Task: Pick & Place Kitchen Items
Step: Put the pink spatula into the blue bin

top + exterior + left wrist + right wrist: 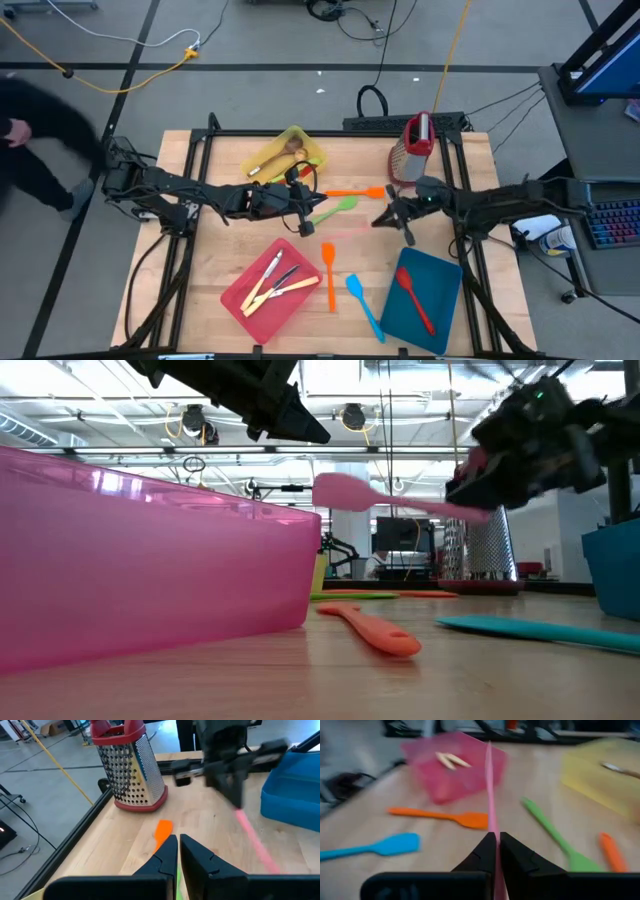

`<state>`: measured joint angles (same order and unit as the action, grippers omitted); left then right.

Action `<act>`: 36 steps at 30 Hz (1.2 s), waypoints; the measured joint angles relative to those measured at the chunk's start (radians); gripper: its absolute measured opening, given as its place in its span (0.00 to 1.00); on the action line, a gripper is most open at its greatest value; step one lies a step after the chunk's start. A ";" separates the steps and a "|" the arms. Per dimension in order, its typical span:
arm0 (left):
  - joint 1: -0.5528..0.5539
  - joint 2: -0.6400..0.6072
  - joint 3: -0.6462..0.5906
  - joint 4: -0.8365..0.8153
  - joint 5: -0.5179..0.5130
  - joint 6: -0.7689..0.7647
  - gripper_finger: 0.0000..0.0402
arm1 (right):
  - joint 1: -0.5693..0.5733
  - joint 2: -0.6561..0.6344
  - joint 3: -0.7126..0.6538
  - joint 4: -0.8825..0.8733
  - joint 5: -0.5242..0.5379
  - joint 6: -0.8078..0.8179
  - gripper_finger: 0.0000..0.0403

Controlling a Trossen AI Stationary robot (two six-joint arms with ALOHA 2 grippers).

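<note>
A person in dark clothing (pixel 30 135) stands on the grey floor at the far left of the high view, near a yellow cable (pixel 110 82) trailing across that floor. The butcher-block table (pixel 215 260) sits in a black frame.

The left gripper (pixel 307 198) hovers near the table's middle with its fingers pressed together and nothing between them, just beside the yellow tray (pixel 300 140), which holds a wooden spoon (pixel 272 158). Below it lies the pink-red tray (pixel 240 295) with pale-handled cutlery (pixel 275 290) inside. A green spatula (pixel 335 208) and an orange spatula (pixel 352 192) lie just beyond the left gripper; another orange spatula (pixel 328 275) and a blue spatula (pixel 364 305) lie nearer the front edge.

The right gripper (pixel 392 215) is right of centre, its fingers pinching the handle of a pink spatula (pixel 345 490), lifted clear of the wood, as the low view shows. Behind it stands a metal grater with a red top (pixel 412 150). The blue tray (pixel 440 310) at the front right holds a red spoon (pixel 412 295).

Farther right, off the table, a keyboard (pixel 612 222) sits on a grey desk. The low view shows a bright open hall with ceiling beams and cables overhead.
</note>
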<state>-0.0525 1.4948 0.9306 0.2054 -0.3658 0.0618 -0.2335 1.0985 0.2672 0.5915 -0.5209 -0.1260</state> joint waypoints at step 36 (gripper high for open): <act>0.002 0.000 0.000 0.038 0.000 -0.020 0.06 | 0.168 0.340 0.173 0.100 0.147 -0.053 0.41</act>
<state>-0.0505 1.4947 0.9310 0.2432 -0.3656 0.0419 -0.0656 1.4388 0.4407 0.6913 -0.3736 -0.1793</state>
